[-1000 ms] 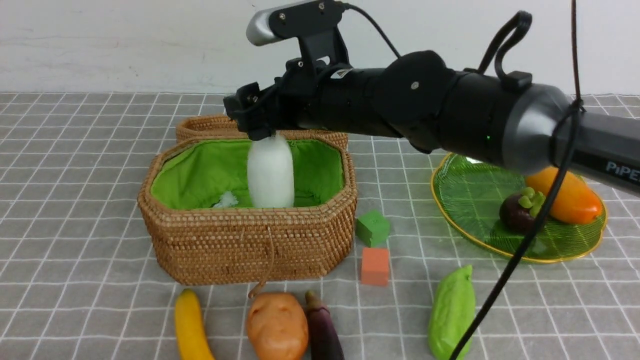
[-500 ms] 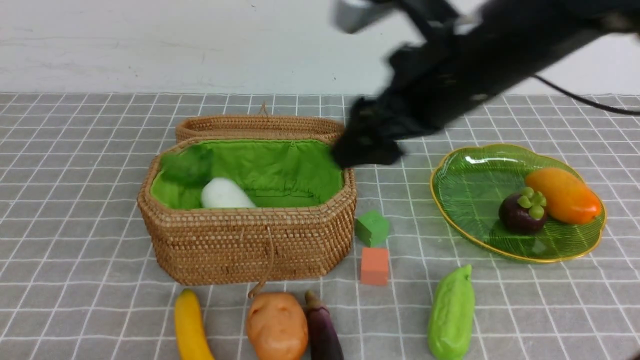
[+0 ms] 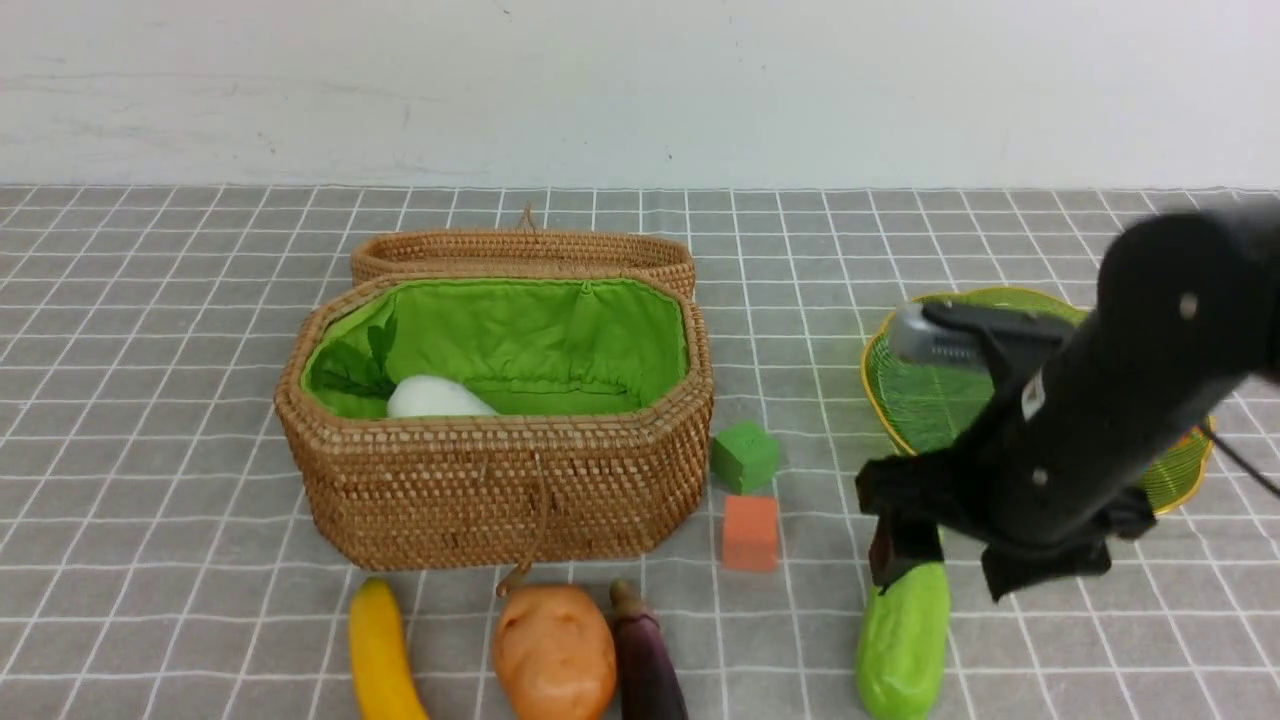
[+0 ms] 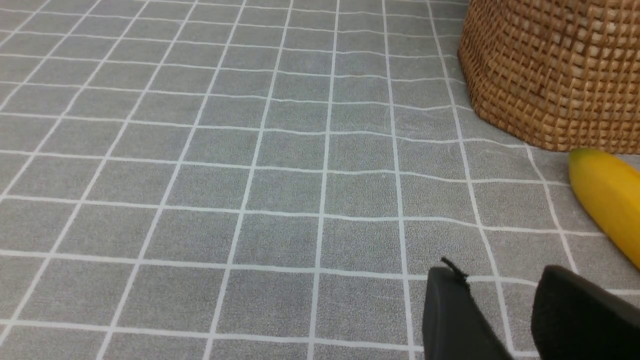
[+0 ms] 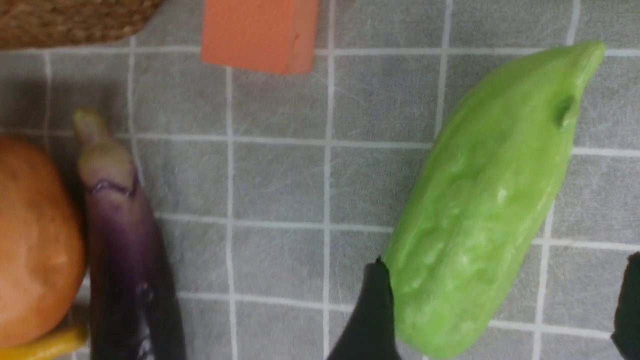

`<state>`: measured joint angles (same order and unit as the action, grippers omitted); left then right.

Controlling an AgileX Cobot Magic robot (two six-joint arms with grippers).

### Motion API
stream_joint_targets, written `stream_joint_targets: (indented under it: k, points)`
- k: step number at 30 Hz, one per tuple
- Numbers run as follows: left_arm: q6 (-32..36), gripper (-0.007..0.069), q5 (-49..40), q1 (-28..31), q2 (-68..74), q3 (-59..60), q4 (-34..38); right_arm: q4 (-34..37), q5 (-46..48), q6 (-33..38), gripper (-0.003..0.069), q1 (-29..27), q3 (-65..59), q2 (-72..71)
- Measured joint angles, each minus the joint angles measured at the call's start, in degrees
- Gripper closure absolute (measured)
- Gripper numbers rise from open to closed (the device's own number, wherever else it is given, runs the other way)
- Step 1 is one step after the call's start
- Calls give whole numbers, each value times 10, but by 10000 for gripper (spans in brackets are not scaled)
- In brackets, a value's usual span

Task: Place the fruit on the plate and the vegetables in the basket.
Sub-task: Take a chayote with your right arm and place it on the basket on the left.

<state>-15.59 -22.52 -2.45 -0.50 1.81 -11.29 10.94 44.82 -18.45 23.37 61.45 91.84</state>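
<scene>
The white radish point(image 3: 435, 398) lies in the green-lined woven basket point(image 3: 500, 500). My right gripper point(image 3: 945, 575) hangs low over the pale green gourd point(image 3: 905, 640). It point(image 5: 505, 280) is open wide, with the gourd point(image 5: 490, 200) next to one finger. The banana point(image 3: 378, 650), potato point(image 3: 553, 650) and eggplant point(image 3: 645, 665) lie in front of the basket. My right arm covers most of the green plate point(image 3: 910, 400) and hides whatever lies on it. My left gripper point(image 4: 500, 280) is open and empty above the cloth, near the banana point(image 4: 605, 195).
A green cube point(image 3: 745, 455) and an orange cube point(image 3: 750, 532) sit between the basket and the gourd. The basket's lid point(image 3: 520, 255) lies open behind it. The eggplant point(image 5: 125, 250) and potato point(image 5: 35, 240) lie some way to the left of the gourd.
My right arm has let go of the radish over the basket, swung right and come down over the gourd. The radish has tipped over and now lies in the basket.
</scene>
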Motion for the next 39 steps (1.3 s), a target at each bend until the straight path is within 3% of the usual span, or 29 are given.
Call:
stream_joint_targets:
  k: [7, 10, 12, 18, 23, 29, 30, 32, 39]
  points:
    - [0, 386, 0, 0, 0, 0, 0, -6, -68, -16, 89, 0, -39, 60]
    - [0, 386, 0, 0, 0, 0, -1, -10, -62, -6, 156, 1, -40, 89]
    - [0, 386, 0, 0, 0, 0, -1, -9, -49, 24, 252, 0, -41, 97]
    - [0, 386, 0, 0, 0, 0, -1, 4, 14, 85, 249, -4, 5, 75]
    - [0, 386, 0, 0, 0, 0, -1, 14, 48, 120, 249, -4, 122, 39]
    - [0, 386, 0, 0, 0, 0, -1, 95, -4, 248, 249, 21, 288, 38]
    - [0, 386, 0, 0, 0, 0, -1, 119, -23, 308, 249, 44, 328, 50]
    - [0, 386, 0, 0, 0, 0, -1, 135, -43, 361, 249, 71, 371, 76]
    - [0, 386, 0, 0, 0, 0, -1, 118, -112, 391, 249, 120, 423, 207]
